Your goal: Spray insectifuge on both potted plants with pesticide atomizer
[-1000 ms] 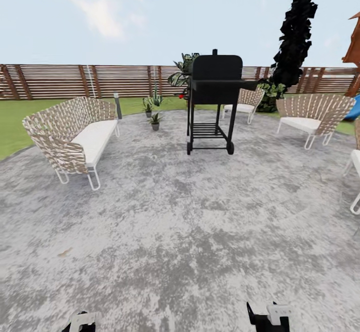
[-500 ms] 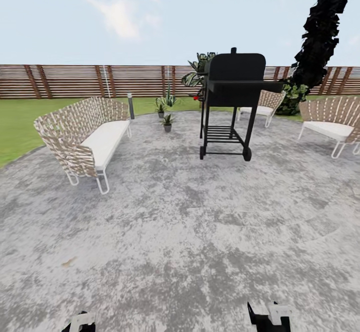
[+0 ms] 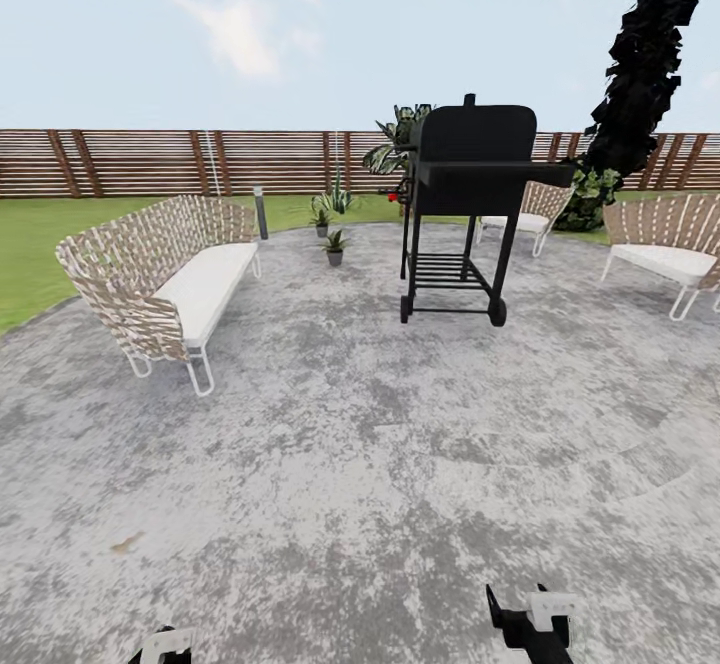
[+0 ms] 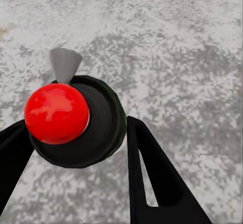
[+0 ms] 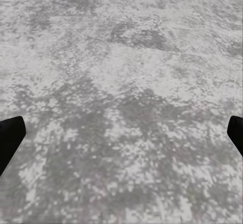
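In the left wrist view the left pincer (image 4: 76, 148) is clamped on the pesticide atomizer (image 4: 76, 120): its two black fingers (image 4: 152, 178) press against the bottle's dark round collar from either side. The atomizer's red top faces the camera and a small grey nozzle sticks out beyond the collar, all of it hanging above the mottled grey stone patio (image 4: 172, 42). In the head view only a white-and-black tip of the left pincer (image 3: 165, 644) shows at the lower edge.

In its own wrist view the right pincer (image 5: 121, 133) stands wide apart, one black fingertip (image 5: 10, 135) at each side with bare patio stone between them. In the head view the right pincer (image 3: 530, 624) sits low over the stone.

The black wheeled grill (image 3: 465, 209) serves as the landmark. The two potted plants stand to the left of the grill near the patio's far edge: the nearer potted plant (image 3: 335, 244) on the stone, the farther potted plant (image 3: 320, 216) just behind it by the lawn (image 3: 30, 244). A grey bollard lamp (image 3: 261, 212) stands further left of them. A wicker sofa (image 3: 165, 279) with a white cushion is well left of the grill and nearer the robot. Behind the grill is a large leafy plant (image 3: 398, 144), a wicker chair (image 3: 530, 209) just right of it, another wicker seat (image 3: 665, 244) further right, and a tall dark tree (image 3: 640, 54) above. The slatted wooden fence (image 3: 150, 159) runs behind everything.
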